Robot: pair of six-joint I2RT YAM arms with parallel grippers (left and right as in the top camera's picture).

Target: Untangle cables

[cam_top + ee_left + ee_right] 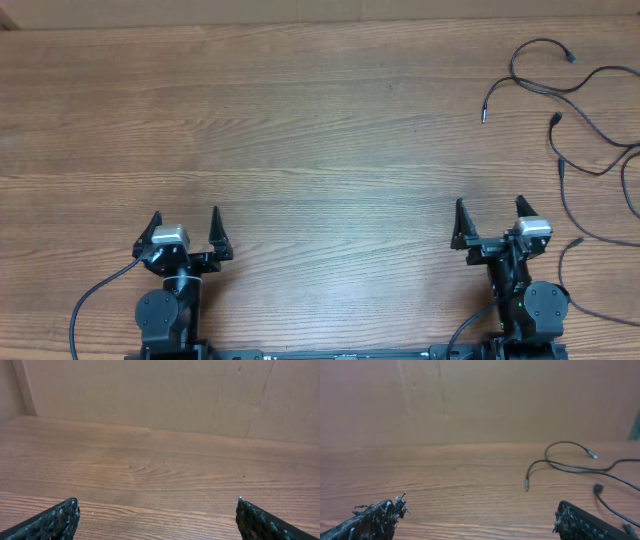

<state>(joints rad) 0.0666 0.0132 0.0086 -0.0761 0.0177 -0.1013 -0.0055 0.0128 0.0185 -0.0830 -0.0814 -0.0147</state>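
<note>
**Operator:** Where do my grippers stand?

**Spotter:** Your left gripper (186, 214) sits at the near edge of the wooden table (320, 130), on the left. Its jaws are spread wide with nothing between them. Your right gripper (490, 203) is at the near edge on the right, just as wide and just as empty. Both point away from you across the tabletop.

**Operator:** And the cables?

**Spotter:** The cables (548, 88) lie in your far right corner, well apart from the left gripper and closer to the right one. From overhead you see several thin black strands in loose curves, some running off the right side of the picture. One of them reaches down near your right gripper. One plug end (484, 117) points toward the middle of the table, and a second plug (571, 58) lies farthest back. In your right wrist view the strands cross ahead and to the right of the fingers. The view is too soft for me to tell whether they are knotted there or just lie over each other.

**Operator:** What's ahead of the left one?

**Spotter:** Wood grain, then a brown back wall (150, 390) standing at the table's far edge.
</note>
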